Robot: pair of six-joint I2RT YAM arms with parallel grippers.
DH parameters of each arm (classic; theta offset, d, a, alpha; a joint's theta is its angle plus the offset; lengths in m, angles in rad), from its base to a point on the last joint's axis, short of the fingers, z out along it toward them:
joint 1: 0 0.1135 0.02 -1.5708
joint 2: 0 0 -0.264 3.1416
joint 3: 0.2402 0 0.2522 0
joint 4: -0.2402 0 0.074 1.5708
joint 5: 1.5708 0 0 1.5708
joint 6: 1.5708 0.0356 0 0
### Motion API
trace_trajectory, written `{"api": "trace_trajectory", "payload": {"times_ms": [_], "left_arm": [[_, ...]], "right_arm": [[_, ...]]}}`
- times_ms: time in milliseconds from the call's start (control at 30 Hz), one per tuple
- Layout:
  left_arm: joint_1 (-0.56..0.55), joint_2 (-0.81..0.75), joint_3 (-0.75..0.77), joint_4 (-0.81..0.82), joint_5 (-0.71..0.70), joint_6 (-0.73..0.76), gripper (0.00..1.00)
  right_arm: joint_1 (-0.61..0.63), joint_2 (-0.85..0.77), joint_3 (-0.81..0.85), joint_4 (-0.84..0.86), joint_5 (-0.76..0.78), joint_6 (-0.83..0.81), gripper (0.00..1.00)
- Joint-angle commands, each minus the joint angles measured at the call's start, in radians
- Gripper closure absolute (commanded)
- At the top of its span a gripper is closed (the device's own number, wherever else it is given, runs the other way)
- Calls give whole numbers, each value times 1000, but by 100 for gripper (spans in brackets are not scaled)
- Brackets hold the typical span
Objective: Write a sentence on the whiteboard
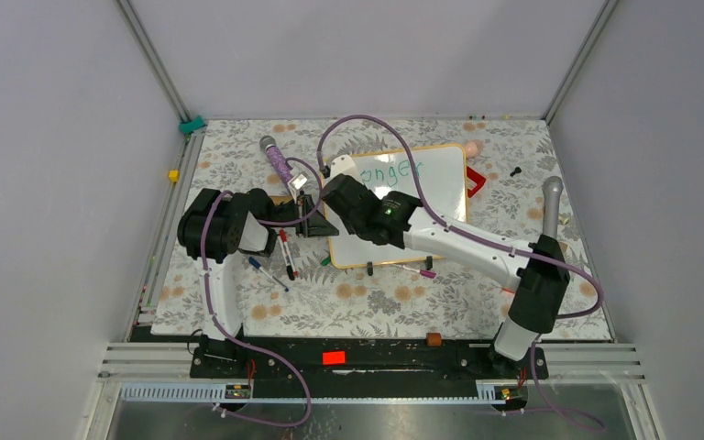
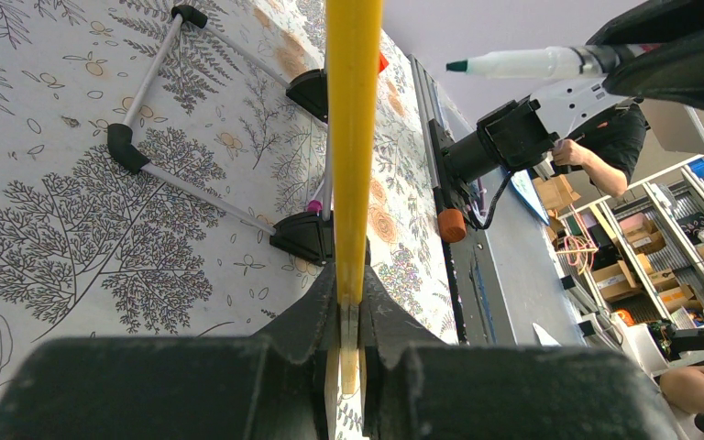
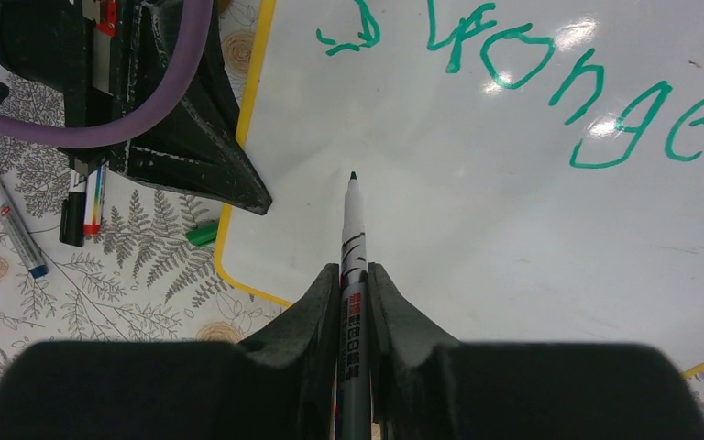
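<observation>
**A:** Right claw (image 3: 353, 275) is clenched on a marker (image 3: 353, 215). The barrel is pinched between both fingers and the dark tip points away.

**B:** The board relative to it?

**A:** The whiteboard (image 3: 477, 257) lies under and beyond the tip. The tip is over bare white, near the board's near-left corner. It is hovering, not touching.

**B:** Writing?

**A:** Of the sentence (image 3: 579, 76), one green word, "Stronger", is readable. It lies farther up the board, beyond the tip, running off to its right and apart from it.

**B:** Other claw?

**A:** Left claw (image 2: 350, 284) is clamped on the board's yellow frame (image 2: 353, 137), whose edge runs straight out from between its fingers. From overhead it grips the board's left edge, just beside the right claw.

**B:** Around them?

**A:** Loose pens (image 3: 5, 215) lie on the floral cloth (image 3: 128, 284), left of the frame. A green cap (image 3: 202, 234) sits just beside the frame.
</observation>
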Motion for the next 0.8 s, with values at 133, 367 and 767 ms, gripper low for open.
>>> {"api": "trace_trajectory", "payload": {"times_ms": [133, 367, 767], "left_arm": [[3, 3, -6, -12, 19, -15, 100], [3, 2, -4, -10, 22, -16, 100], [3, 2, -3, -11, 23, -21, 100]], "right_arm": [[14, 41, 63, -5, 31, 10, 100], [23, 59, 76, 0, 33, 20, 100], [55, 73, 57, 14, 79, 52, 100]]}}
